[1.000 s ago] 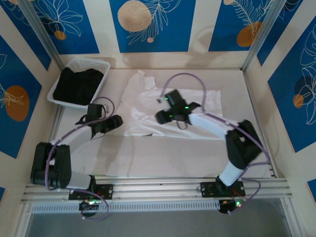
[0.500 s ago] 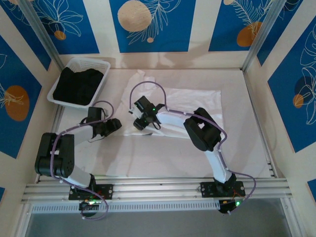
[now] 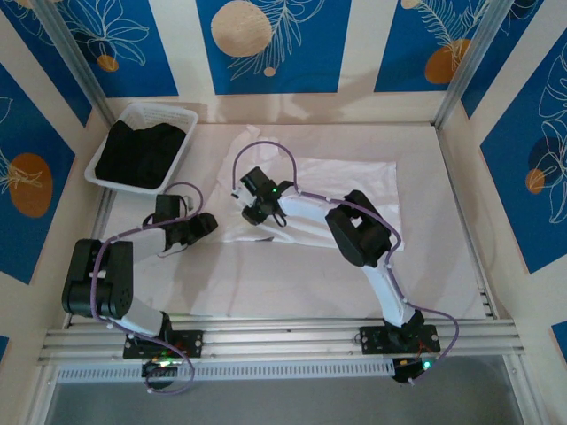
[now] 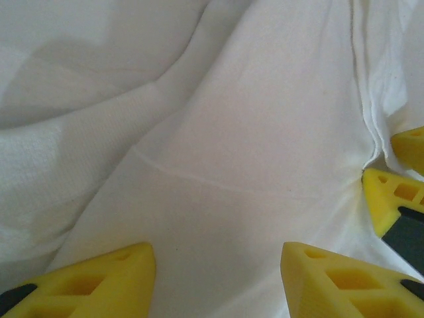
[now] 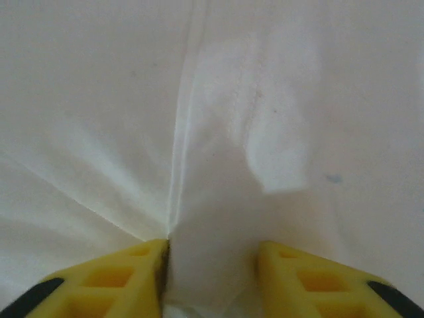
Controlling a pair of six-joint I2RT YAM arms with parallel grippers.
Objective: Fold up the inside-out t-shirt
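White t-shirt laid out, right tool seemingly pinching a fold

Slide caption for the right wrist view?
Fingers of the right gripper straddling a raised fold of the inside-out t-shirt.

The place is recognised as a robot laboratory test cell. The left arm and the right arm are bolted to an aluminium rail at the near edge of a white table. The table is enclosed by aluminium posts and wall panels printed with white leaves on blue. A white t-shirt and a white plastic basket with a black garment are laid out there.
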